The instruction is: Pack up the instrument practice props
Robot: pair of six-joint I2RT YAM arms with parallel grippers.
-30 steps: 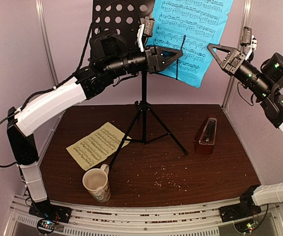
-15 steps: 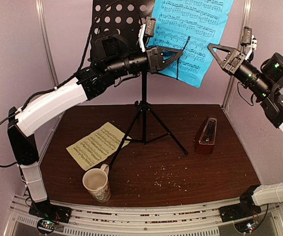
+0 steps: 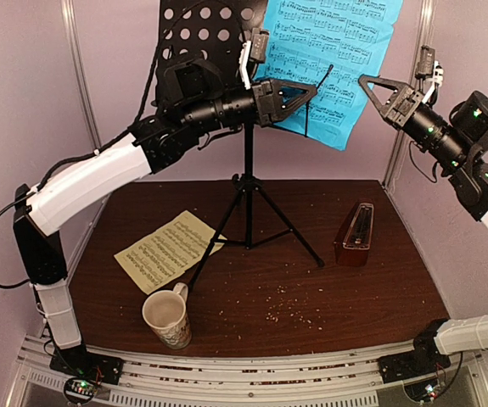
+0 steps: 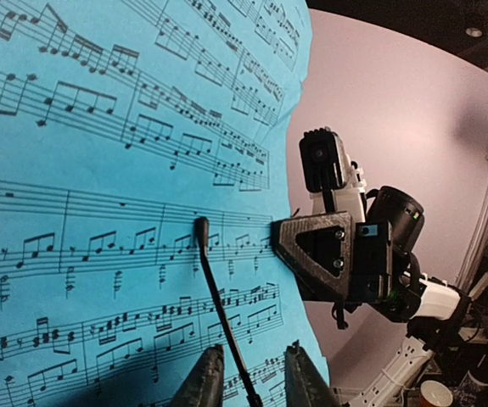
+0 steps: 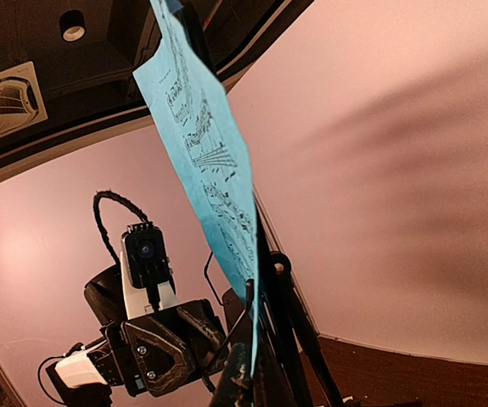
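Okay, left gripper (image 4: 252, 377): two dark, rough-textured plastic fingertips (image 4: 211, 377) stand slightly apart, with a thin black wire page-holder (image 4: 214, 288) running up between them. The wire does not fill the gap, so no clear grip.

The right gripper (image 3: 367, 81) has a triangular black printed frame and is closed. Its tip sits at the right edge of the blue music sheet (image 3: 337, 51); I cannot tell whether the paper is pinched.

The blue sheet is thin, printed with staves, and hangs flat on the black music stand (image 3: 201, 25), which has a perforated metal desk with round holes, a slim pole and a tripod base on the table (image 3: 371, 297).

The pale yellow music sheet (image 3: 169, 248) lies flat on the dark wood-grain top, beside a tripod leg. The red-brown pyramid metronome (image 3: 356, 235) stands upright at the right, well apart from the stand. A cream patterned mug (image 3: 169, 319) sits at the near edge, and pale crumbs (image 3: 290, 309) are scattered about.
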